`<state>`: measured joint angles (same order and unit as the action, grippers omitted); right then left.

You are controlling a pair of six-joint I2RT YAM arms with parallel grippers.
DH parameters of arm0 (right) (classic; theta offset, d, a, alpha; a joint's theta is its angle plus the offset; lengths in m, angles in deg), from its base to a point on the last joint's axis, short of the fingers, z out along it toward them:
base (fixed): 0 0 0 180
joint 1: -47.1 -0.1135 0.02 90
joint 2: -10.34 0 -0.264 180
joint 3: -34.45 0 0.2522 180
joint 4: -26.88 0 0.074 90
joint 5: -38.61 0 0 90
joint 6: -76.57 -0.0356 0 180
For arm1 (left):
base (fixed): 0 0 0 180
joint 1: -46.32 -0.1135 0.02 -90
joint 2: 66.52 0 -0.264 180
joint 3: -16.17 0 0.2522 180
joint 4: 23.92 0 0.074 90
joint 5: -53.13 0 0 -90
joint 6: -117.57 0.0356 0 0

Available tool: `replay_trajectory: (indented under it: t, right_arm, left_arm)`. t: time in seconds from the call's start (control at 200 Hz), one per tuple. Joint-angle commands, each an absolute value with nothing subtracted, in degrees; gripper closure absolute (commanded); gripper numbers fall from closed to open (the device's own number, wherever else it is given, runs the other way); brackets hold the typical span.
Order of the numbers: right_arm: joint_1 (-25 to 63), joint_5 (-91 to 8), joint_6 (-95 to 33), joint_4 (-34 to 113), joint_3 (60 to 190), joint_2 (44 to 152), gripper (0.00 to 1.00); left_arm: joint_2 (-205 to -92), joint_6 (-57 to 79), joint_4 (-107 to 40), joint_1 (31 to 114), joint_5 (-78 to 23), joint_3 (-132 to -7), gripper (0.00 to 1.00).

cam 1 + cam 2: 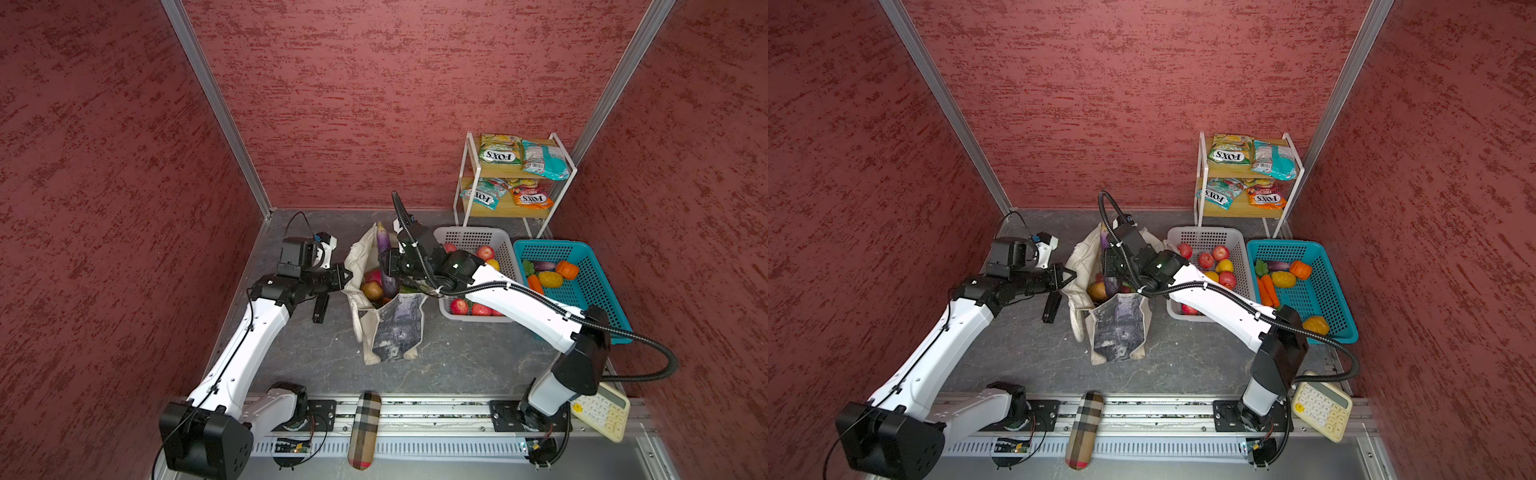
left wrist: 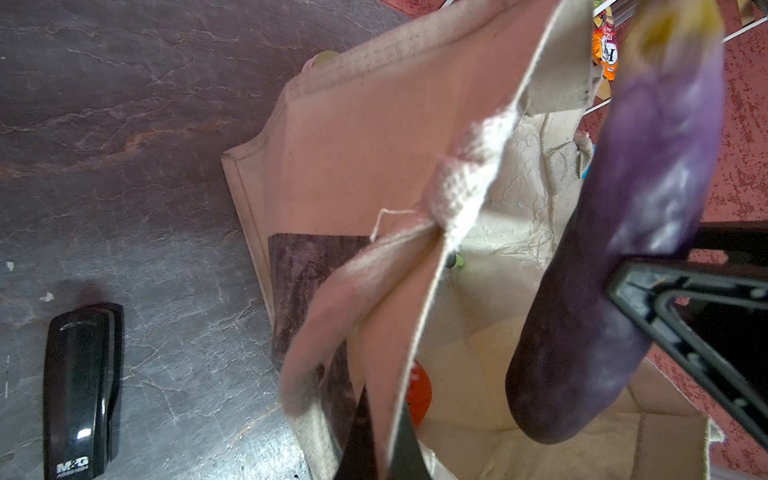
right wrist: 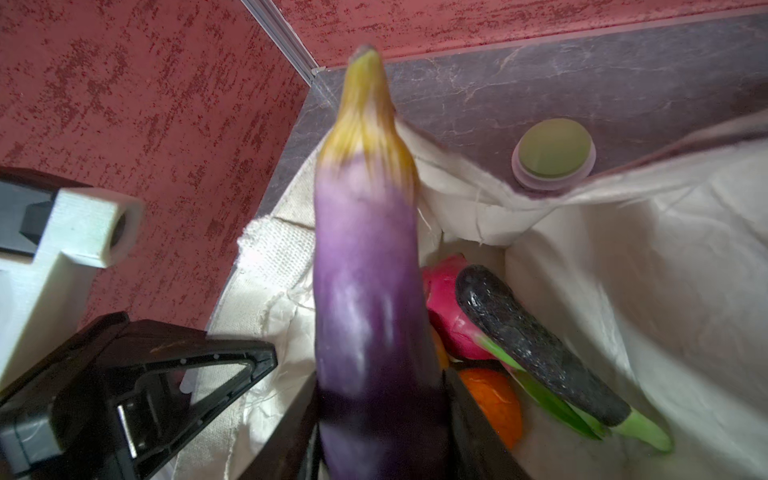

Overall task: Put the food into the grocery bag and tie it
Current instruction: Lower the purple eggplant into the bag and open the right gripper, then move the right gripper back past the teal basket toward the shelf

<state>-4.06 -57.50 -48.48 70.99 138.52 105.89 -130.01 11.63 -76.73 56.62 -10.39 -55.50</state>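
Upright purple eggplant [image 1: 382,243] in the grocery bag [image 1: 395,328] mouth
The right gripper [image 1: 390,269] clamps its lower body; the left gripper [image 1: 343,276], jaws together on cloth, pinches the bag's left rim.

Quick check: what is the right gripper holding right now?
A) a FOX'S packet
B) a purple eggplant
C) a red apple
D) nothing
B: the right gripper is clamped on the purple eggplant at the mouth of the open bag.

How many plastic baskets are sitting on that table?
2. The white basket stands just right of the tote bag. The blue basket sits beside the white one, farther right. No other basket seems hidden.
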Motion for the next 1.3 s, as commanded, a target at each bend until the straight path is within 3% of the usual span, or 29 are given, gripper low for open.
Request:
replay_trajectory:
  t: [0.0, 0.15, 0.185, 0.205, 0.22, 0.566, 0.822, 1.112, 1.293]
  right_arm:
    - [-4.66, -58.81, -46.69, 72.07, 137.85, 104.20, 0.54]
    - [-4.67, -60.73, -45.96, 73.16, 137.93, 102.02, 0.33]
    - [-4.67, -61.38, -45.78, 73.57, 138.08, 101.38, 0.21]
    - [-4.67, -61.76, -45.65, 73.84, 138.12, 100.98, 0.04]
    - [-4.67, -62.05, -45.52, 73.97, 138.19, 100.67, 0.01]
    - [-4.58, -74.34, -38.01, 74.17, 138.47, 91.11, 0.01]
    - [-2.18, -84.52, -36.08, 61.20, 123.46, 76.51, 0.01]
    - [9.31, -82.67, -43.15, 67.32, 120.02, 69.54, 0.02]
    - [19.70, -77.52, -53.82, 71.85, 119.08, 69.04, 0.09]
  left_arm:
    - [-129.72, 12.90, -77.28, 56.78, -10.68, -56.25, 1.00]
    - [-129.63, 12.90, -77.32, 56.78, -10.77, -56.21, 1.00]
    - [-129.63, 12.90, -77.32, 56.78, -10.81, -56.21, 1.00]
    - [-129.63, 12.90, -77.32, 56.78, -10.77, -56.21, 1.00]
    - [-129.63, 12.90, -77.28, 56.78, -10.77, -56.21, 1.00]
    - [-129.76, 12.90, -77.32, 56.93, -10.86, -56.21, 1.00]
    - [-129.80, 12.94, -77.39, 56.95, -10.97, -56.16, 1.00]
    - [-129.85, 12.94, -77.33, 56.95, -10.86, -56.21, 1.00]
    - [-129.72, 12.98, -77.37, 56.95, -10.80, -56.21, 1.00]
